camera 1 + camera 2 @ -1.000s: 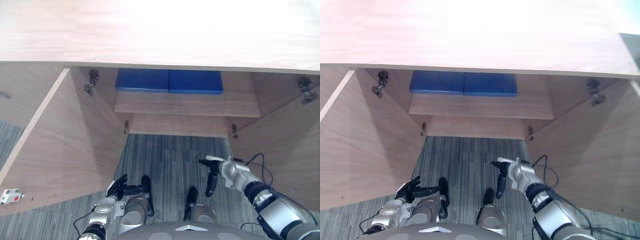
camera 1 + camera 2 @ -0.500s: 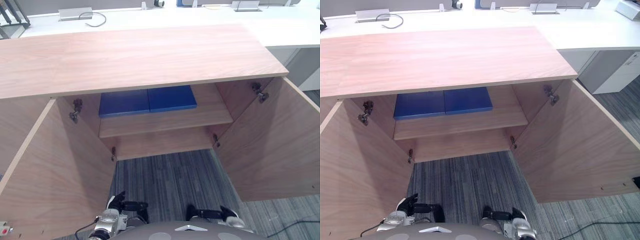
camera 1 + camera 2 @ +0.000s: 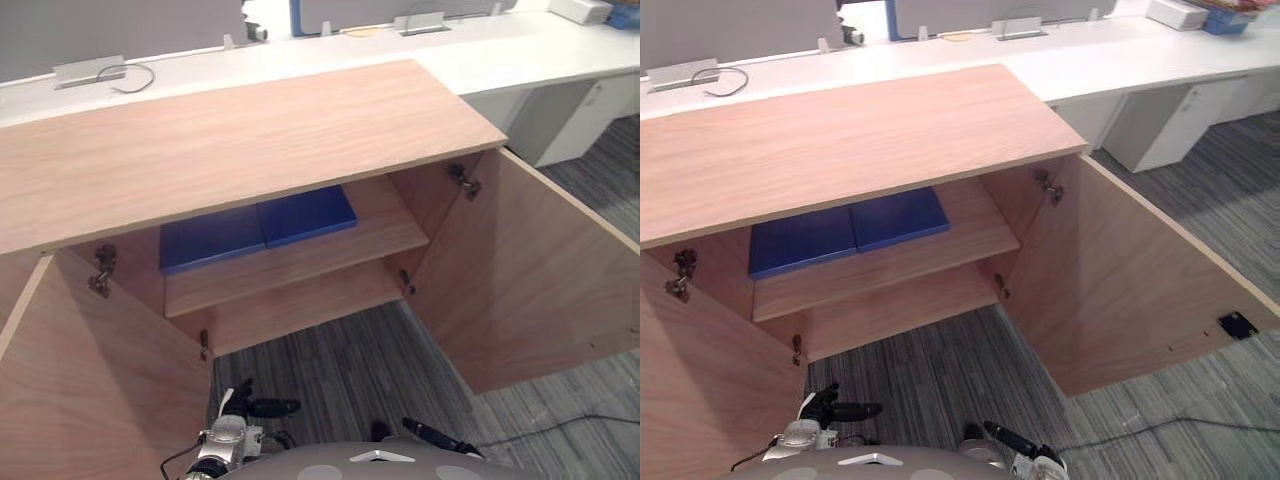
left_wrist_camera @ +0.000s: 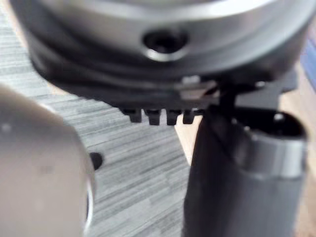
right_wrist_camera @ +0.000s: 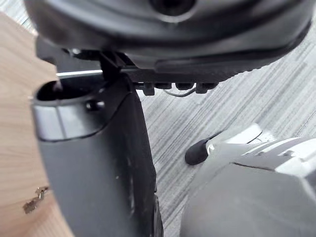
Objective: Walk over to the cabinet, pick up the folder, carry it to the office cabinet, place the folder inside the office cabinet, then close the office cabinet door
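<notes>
Left eye view: two blue folders [image 3: 258,226] are counted, side by side on the single shelf [image 3: 390,226] of the office cabinet [image 3: 230,140], so the placing is judged done. Two doors stand open: the left door [image 3: 90,380] at 8 o'clock and the right door [image 3: 530,280] at 3 o'clock.

Right eye view: the left hand [image 3: 840,411] at 7 o'clock and the right hand [image 3: 1008,438] at 5 o'clock are seen straight-fingered and empty.

Left wrist view: nothing is held.

Right wrist view: likewise empty — a door must next be reached and swung shut.
</notes>
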